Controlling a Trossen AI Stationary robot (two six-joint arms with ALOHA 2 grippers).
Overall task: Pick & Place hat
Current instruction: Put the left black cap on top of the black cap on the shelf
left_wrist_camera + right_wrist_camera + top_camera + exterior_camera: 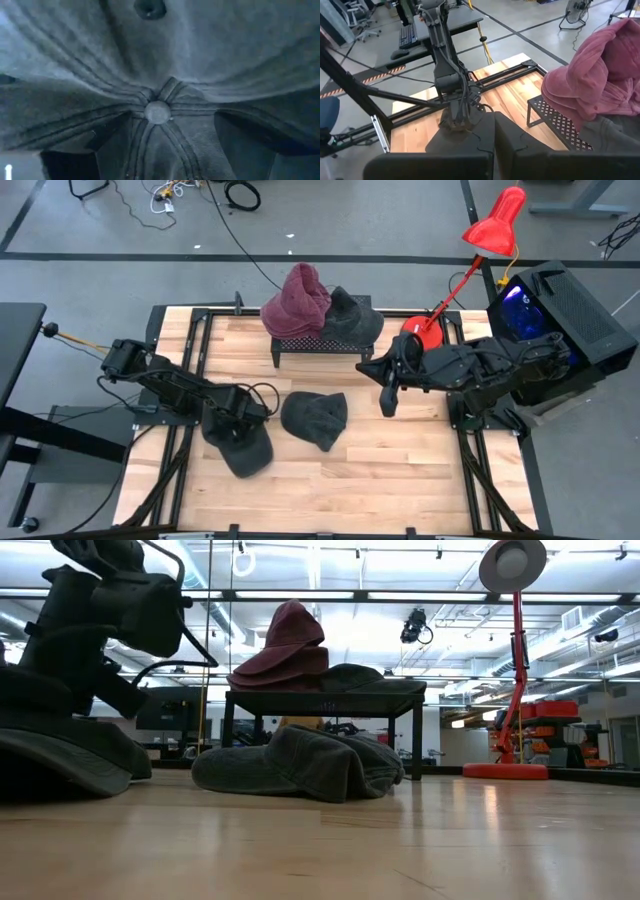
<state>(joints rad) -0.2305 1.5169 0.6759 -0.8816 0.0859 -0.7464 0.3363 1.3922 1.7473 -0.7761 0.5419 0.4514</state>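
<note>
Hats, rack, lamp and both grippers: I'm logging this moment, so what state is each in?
Dark cap: on the table, left gripper down on it.
Grey hat: crumpled on the table, untouched.
Maroon hat: piled on the rack.
Dark hat: on the rack beside it.
Red lamp: upright.
Right gripper: shut, empty, above the table.

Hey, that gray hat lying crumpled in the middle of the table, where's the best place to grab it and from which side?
Probably from straight above. The gray hat lies slumped with soft folds bunched on top, so pinching a raised fold near its middle should work; its edges lie flat against the table.
</note>
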